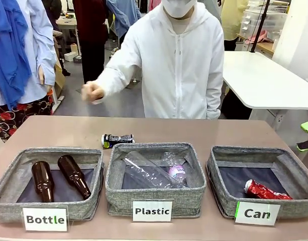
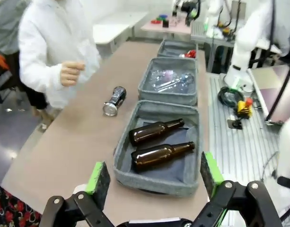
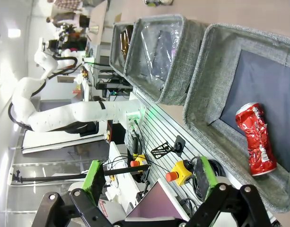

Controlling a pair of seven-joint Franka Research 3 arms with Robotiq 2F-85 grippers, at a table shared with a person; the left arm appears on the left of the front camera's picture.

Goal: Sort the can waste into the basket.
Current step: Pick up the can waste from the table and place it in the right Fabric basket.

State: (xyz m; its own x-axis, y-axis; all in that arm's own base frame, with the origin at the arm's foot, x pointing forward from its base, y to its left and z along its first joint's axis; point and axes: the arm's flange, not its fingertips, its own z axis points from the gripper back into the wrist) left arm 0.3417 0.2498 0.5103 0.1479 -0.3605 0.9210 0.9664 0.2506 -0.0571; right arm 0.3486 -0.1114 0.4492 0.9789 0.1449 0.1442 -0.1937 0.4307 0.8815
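The crushed red can [image 1: 264, 190] lies on the dark lining of the grey basket labelled "Can" [image 1: 254, 150] at the right. Behind the middle basket, the black can [image 1: 117, 140] rests on its side on the bare table. A person's hand [image 1: 92, 92] hovers above and behind it, apart from it. My right gripper [image 3: 149, 177] is open and holds nothing, off the right side of the Can basket [image 3: 206, 71], where the red can [image 3: 256, 139] lies. My left gripper [image 2: 154, 177] is moving, open, off to the left of the Bottle basket [image 2: 156, 182], well short of the black can [image 2: 114, 100].
The Bottle basket [image 1: 48, 153] holds two brown glass bottles [image 1: 58, 178]. The Plastic basket [image 1: 154, 146] in the middle holds clear plastic bottles [image 1: 156, 173]. The person in white stands at the far edge. Bare tabletop runs behind the baskets.
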